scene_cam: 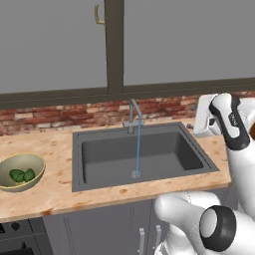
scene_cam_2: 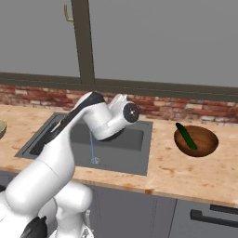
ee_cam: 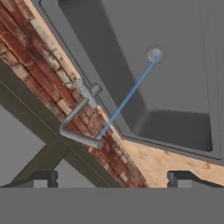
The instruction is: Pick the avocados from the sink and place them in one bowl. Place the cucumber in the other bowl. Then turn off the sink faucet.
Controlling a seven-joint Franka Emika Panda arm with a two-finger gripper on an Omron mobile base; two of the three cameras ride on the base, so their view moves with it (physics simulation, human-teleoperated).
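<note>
The sink (scene_cam: pixel 149 185) is set in the wooden counter with nothing in its basin. Water runs from the sink faucet (scene_cam: pixel 133 114) in a thin blue stream onto the drain (scene_cam: pixel 135 174). Three avocados (scene_cam: pixel 22 175) lie in the olive-yellow bowl (scene_cam: pixel 25 162) at the left. The cucumber (scene_cam_2: pixel 186 135) rests in the brown bowl (scene_cam_2: pixel 208 139) to the right of the sink (scene_cam_2: pixel 146 148). In the hand view my gripper (ee_cam: pixel 113 179) stands open, apart from the faucet (ee_cam: pixel 81 118) and its small lever (ee_cam: pixel 94 91), with the basin (ee_cam: pixel 183 87) beyond.
A red brick backsplash (scene_cam: pixel 60 115) and a window with a dark frame (scene_cam: pixel 114 45) run behind the counter. My white arm (scene_cam_2: pixel 100 118) reaches over the sink's right side. Grey cabinet fronts (scene_cam_2: pixel 204 216) sit below the counter edge.
</note>
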